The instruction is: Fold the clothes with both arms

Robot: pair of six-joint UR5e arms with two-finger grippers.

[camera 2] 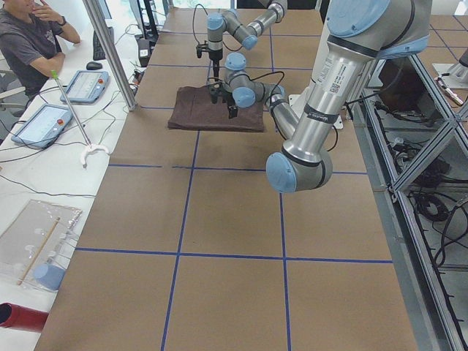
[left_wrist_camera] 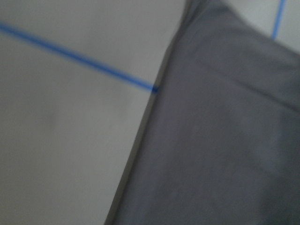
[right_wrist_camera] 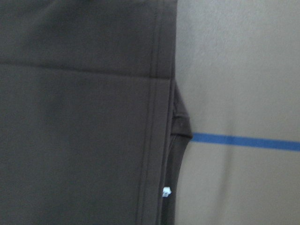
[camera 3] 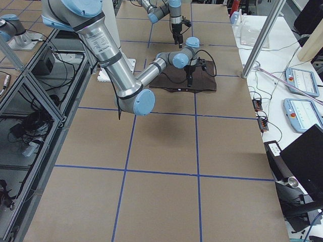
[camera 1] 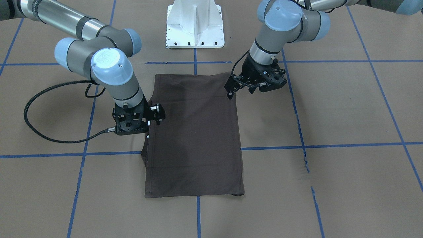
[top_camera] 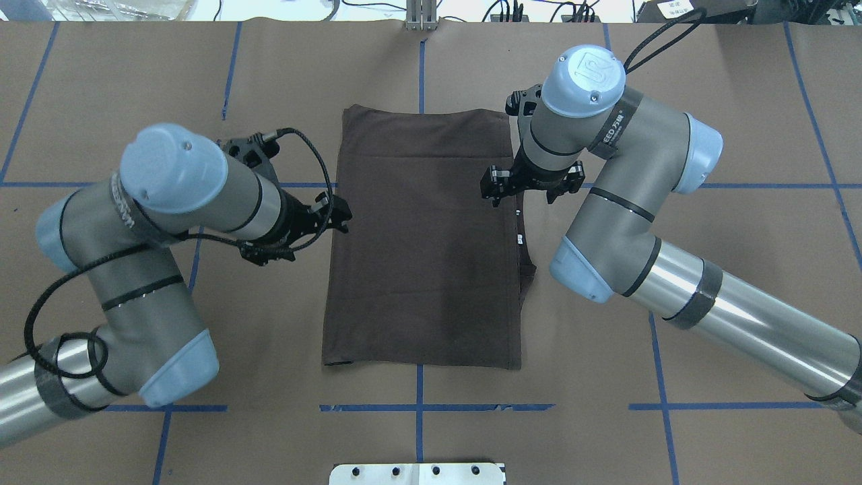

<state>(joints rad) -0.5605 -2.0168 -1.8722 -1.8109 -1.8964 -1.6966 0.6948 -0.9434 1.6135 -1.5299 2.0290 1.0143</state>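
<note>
One T-shirt (top_camera: 421,256); two arms (top_camera: 168,202) (top_camera: 626,155)

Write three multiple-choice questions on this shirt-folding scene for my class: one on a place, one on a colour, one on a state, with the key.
1. Where does the T-shirt lie?
A between the left gripper and the right gripper
B in a basket
C draped over an arm

2. What colour are the tape lines on the table?
A red
B blue
C yellow

3. How is the T-shirt?
A bunched in a heap
B lifted in the air
C flat, folded to a rectangle

Key:
1 A, the overhead view shows a gripper at each long side.
2 B, the lines are blue in every view.
3 C, its edges run straight and it rests on the table.
</note>
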